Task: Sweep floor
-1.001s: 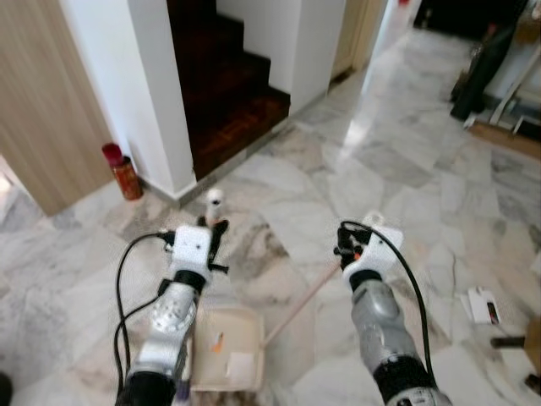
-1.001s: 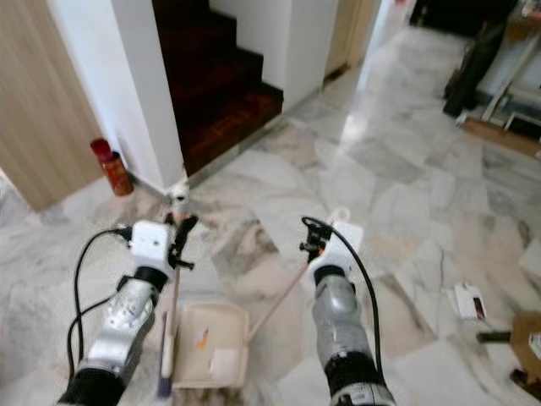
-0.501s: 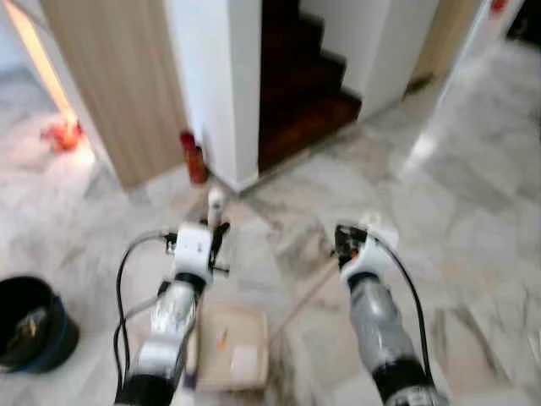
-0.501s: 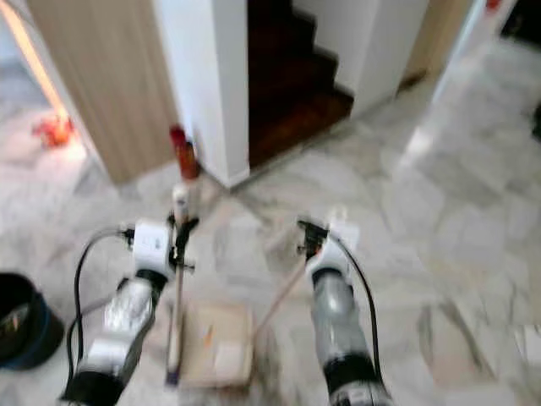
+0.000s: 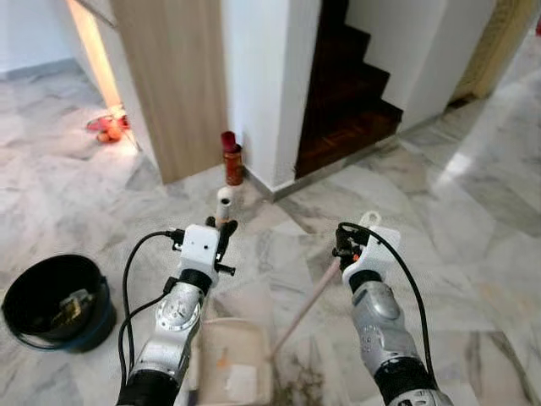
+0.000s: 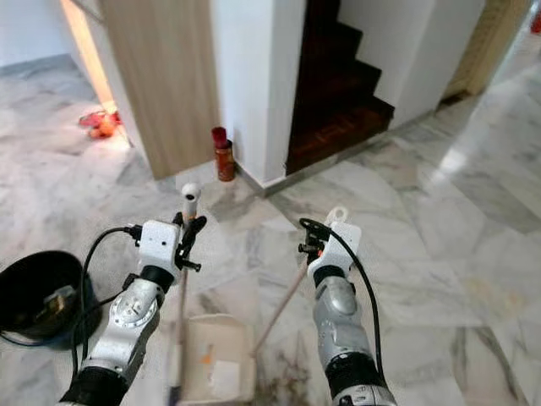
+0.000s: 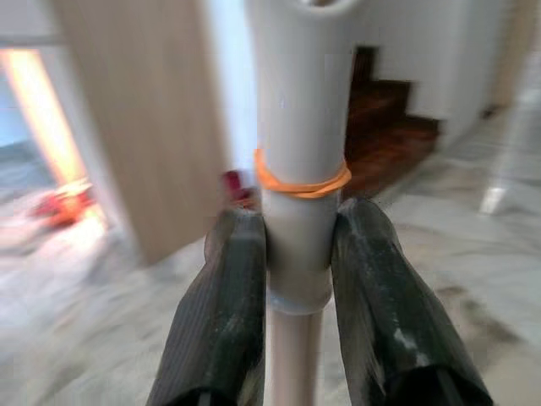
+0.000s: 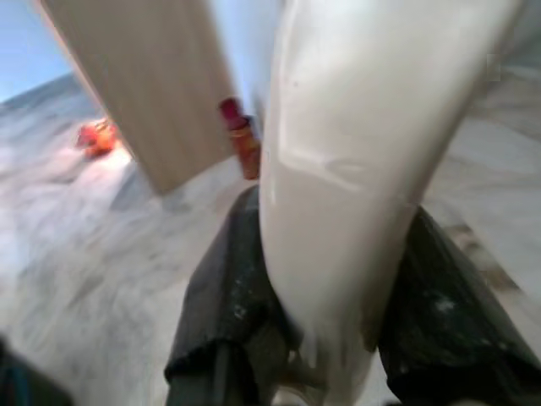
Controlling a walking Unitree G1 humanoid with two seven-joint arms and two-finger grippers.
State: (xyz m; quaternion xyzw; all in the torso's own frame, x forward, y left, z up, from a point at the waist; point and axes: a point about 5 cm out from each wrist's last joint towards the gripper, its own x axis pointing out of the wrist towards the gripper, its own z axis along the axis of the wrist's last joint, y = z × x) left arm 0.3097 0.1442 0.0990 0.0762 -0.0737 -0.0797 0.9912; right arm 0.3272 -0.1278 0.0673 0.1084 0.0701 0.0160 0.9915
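My left gripper [image 5: 221,243] is shut on the white broom handle [image 7: 300,161], just below an orange rubber band; its fingers [image 7: 226,296] press both sides. The broom stands about upright, its rounded top [image 6: 191,193] above the gripper. My right gripper [image 5: 344,251] is shut on the cream dustpan handle [image 8: 359,161], which slants down to the beige dustpan [image 5: 254,368] on the marble floor between my arms. An orange scrap and a white paper piece lie in the pan.
A black bucket [image 5: 51,300] with some rubbish sits on the floor at my left. A red can [image 5: 232,159] stands at the foot of the white wall by a wooden panel [image 5: 173,76]. Dark stairs [image 5: 351,93] rise ahead. Red-orange objects [image 5: 106,127] lie far left.
The whole picture has shifted: the camera has turned left, bringing the bucket into view. Both grippers keep the same hold on broom and dustpan handle.
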